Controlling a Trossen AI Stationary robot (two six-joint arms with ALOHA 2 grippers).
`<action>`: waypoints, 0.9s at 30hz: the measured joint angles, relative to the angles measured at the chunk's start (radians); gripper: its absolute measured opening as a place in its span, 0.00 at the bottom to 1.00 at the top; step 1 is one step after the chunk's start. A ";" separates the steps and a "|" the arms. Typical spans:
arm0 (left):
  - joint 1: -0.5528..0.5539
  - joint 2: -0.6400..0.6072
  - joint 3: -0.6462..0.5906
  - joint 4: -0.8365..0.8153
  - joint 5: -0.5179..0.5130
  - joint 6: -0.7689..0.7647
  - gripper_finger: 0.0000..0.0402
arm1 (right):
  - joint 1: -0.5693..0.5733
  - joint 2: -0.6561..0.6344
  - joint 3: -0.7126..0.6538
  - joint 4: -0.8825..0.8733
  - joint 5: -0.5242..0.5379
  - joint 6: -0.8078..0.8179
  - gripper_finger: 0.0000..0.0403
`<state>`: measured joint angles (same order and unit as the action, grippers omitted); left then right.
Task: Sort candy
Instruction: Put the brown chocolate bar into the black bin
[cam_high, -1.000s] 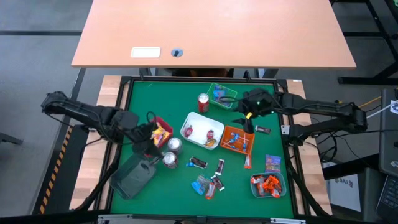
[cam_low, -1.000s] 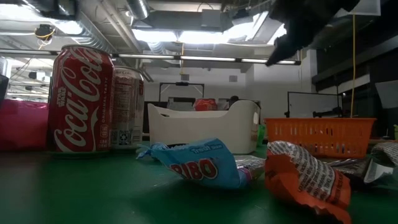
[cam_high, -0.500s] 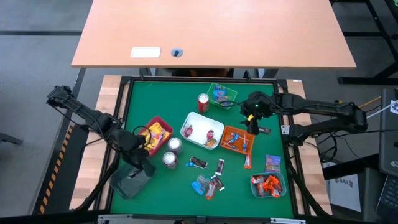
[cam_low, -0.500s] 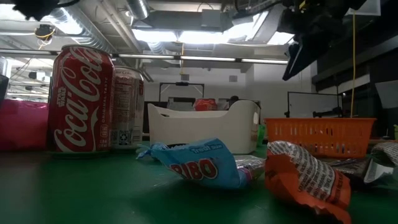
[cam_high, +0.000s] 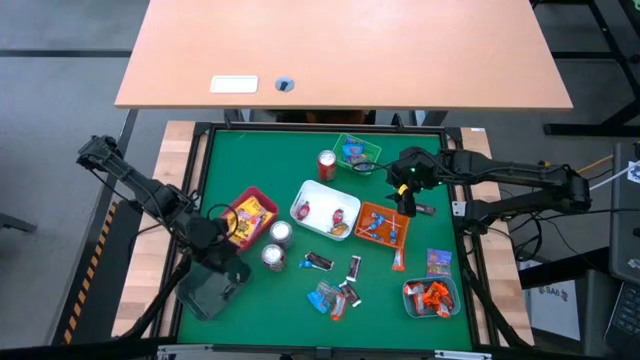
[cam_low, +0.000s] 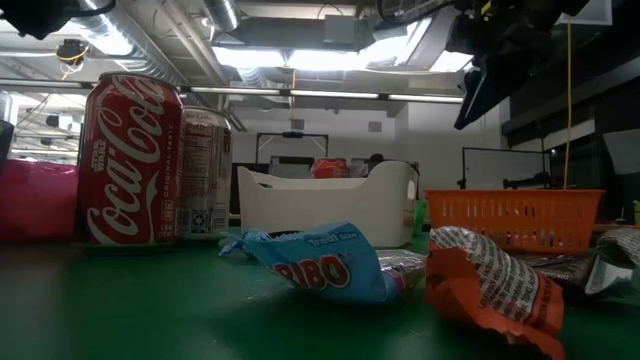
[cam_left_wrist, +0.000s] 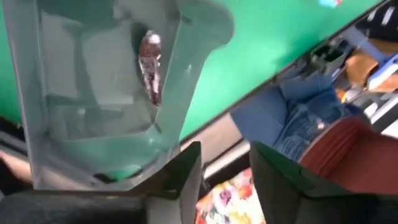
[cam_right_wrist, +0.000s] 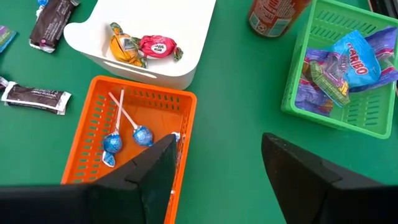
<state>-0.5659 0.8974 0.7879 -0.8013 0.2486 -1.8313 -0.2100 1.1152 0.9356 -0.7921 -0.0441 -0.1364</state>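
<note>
Your left gripper (cam_left_wrist: 225, 171) hangs over the grey tray (cam_left_wrist: 56, 93), jaws spread; one dark bar (cam_left_wrist: 150, 65) lies inside, beyond them.

"Coca-Cola" on red can (cam_low: 133, 160)

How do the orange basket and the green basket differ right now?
The orange basket holds blue-headed lollipops on white sticks; the green basket holds crinkled blue and purple packets. From above, the orange basket sits beside the white tub mid-table, while the green basket sits nearer the table's far edge, by a red can. Both are slotted plastic baskets resting on the green mat.
</note>
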 joint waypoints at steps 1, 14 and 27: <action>0.000 0.000 0.000 0.001 -0.022 0.000 0.33 | 0.000 0.000 0.000 0.000 0.000 0.000 0.58; 0.004 0.017 0.000 0.412 -0.682 0.271 0.36 | 0.000 0.000 0.000 0.000 0.000 0.000 0.58; 0.187 0.348 0.004 1.152 -0.741 1.443 0.36 | 0.000 0.000 0.000 0.002 0.000 0.000 0.58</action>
<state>-0.3791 1.2456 0.7921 0.3507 -0.4920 -0.3887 -0.2100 1.1152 0.9356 -0.7899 -0.0444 -0.1361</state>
